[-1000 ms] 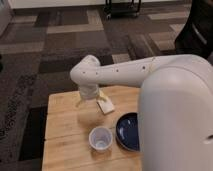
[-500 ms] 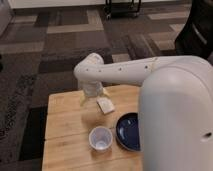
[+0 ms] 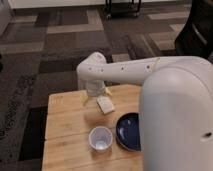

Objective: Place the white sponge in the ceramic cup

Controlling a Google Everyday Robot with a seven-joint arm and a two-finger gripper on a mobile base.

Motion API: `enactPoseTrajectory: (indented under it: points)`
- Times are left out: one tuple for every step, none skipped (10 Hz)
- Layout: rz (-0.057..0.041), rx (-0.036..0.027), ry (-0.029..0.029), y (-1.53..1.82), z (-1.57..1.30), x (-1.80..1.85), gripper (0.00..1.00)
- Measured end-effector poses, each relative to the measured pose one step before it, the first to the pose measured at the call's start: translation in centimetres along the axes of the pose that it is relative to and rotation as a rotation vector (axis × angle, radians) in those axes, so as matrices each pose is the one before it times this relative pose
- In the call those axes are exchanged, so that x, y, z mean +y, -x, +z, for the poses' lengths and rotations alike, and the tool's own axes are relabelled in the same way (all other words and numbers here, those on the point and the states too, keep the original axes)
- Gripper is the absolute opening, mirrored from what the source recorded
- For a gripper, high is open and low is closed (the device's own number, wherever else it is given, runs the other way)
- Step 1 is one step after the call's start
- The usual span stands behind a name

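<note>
While I work outward from the near edge of the wooden tabletop [image 3: 65, 125], first up is the ceramic cup [image 3: 100, 138], upright, mouth open, empty as far as I can see, about midway along that edge. Touching it or very nearly so sits the dark blue dish [image 3: 128, 132], part of it hidden behind my own arm. Farther in, near the middle of the table, there's the white sponge [image 3: 105, 104], lying flat and well apart from the cup. Just beyond it, toward the far edge, hangs my gripper [image 3: 96, 97], low over the wood and just beside the sponge, not on it; my jaws are spread wide. My read on the sponge: light, soft, likely to squash and bend, nothing fragile about it. I'd pinch across its short sides, gently, so it stays flat enough to drop into that narrow mouth. Past the far edge, patterned carpet [image 3: 50, 60] and some dark furniture.
</note>
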Motion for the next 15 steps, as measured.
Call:
enactPoseTrajectory:
  points:
    - [-0.00006,-0.00036,-0.00038,0.009,-0.005,-0.015,0.80]
    - [0.00025,-0.00006,-0.00023,-0.003,0.003,-0.028,0.80]
    - [-0.00025,-0.00007,0.00006,0.007,-0.004,0.021,0.80]
    - [-0.00010,0.00000,-0.00017,-0.001,0.006,-0.006,0.80]
    - [0.00010,-0.00100,-0.00170,0.030,0.021,-0.051,0.80]
    - [0.00001,-0.00253,-0.00371,0.067,0.041,-0.152,0.80]
    - [-0.00322,-0.00560,-0.00126,0.173,0.202,-0.154,0.80]
    - [-0.01095,-0.00543,0.00004,0.201,0.217,0.035,0.80]
    - [-0.02171,-0.00768,0.00026,0.319,0.355,0.179,0.80]
    - [-0.01342,-0.00385,0.00159,0.194,0.289,0.128,0.80]
    - [-0.00899,-0.00161,0.00136,0.119,0.298,-0.007,0.80]
    - [-0.00377,0.00007,0.00063,0.061,0.225,-0.090,0.80]
    - [-0.00508,0.00028,0.00117,0.121,0.328,-0.120,0.80]
    - [-0.00172,-0.00249,0.00161,0.143,0.144,-0.138,0.80]
    - [-0.00111,0.00060,0.00006,0.023,0.110,-0.106,0.80]
